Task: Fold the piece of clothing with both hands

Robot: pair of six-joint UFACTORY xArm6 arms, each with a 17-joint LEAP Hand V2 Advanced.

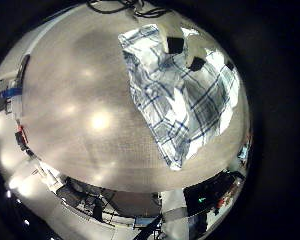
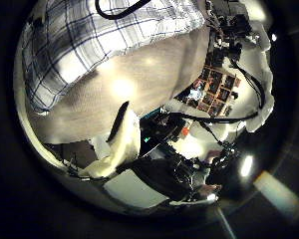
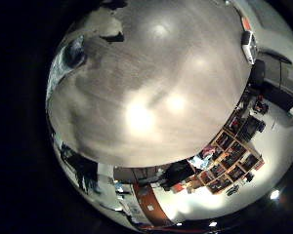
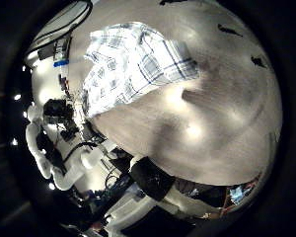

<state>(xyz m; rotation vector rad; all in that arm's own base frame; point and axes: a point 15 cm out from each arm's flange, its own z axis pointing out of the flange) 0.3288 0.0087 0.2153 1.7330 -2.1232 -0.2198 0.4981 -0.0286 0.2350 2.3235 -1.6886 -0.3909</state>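
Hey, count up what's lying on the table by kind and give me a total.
Plaid clothing: 1, white with dark checks, lying rumpled on the table
Other loose items on the table: 0 visible
Total: 1

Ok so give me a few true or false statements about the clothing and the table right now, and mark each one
1. The plaid garment lies on the table. True.
2. The garment is plain, with no pattern. False: it is checked.
3. A hand is gripping the garment. False: no fingers show on it in any palm view.
4. The garment lies spread flat, not bunched in a ball. True.
5. Much of the table beside the garment is bare. True.
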